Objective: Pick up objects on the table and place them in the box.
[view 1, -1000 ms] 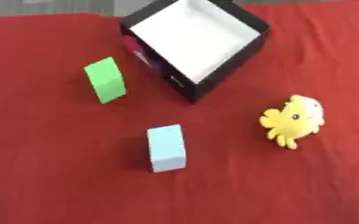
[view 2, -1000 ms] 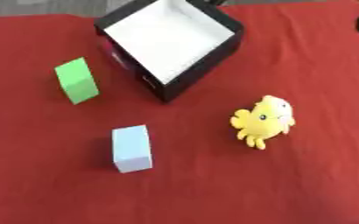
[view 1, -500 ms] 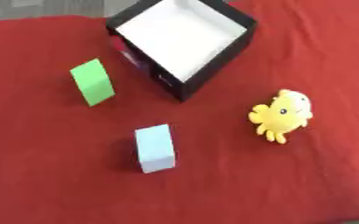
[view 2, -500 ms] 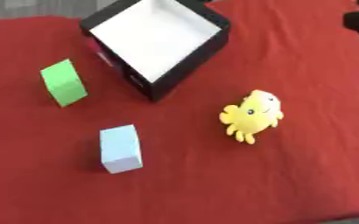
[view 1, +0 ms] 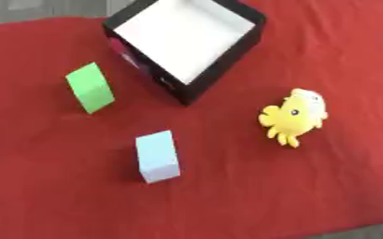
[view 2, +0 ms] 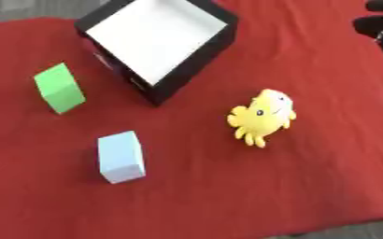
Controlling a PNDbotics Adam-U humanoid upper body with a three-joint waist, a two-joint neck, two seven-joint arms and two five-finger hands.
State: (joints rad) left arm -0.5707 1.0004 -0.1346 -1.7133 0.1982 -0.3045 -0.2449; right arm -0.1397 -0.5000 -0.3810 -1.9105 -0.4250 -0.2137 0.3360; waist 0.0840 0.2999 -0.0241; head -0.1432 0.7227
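A red cloth covers the table (view 1: pixel 325 196), and a black box (view 1: pixel 219 70) with a white inside sits turned cornerwise near its far edge, open at the top and holding nothing that shows. Three things lie outside the box, all apart from one another. A green block (view 1: pixel 89 87) stands tilted to the left of the box, near it but not touching. A pale blue block (view 1: pixel 157 156) lies nearer the camera, below the box's near corner. A yellow plush toy (view 1: pixel 294 116) with small legs and a dark eye rests to the right of the box's near corner. At the upper right edge of the right eye view a dark shape (view 2: pixel 380 25) juts in over the cloth; it may be part of the robot's right hand, but its fingers cannot be made out, so its state cannot be told. The left hand shows in neither view
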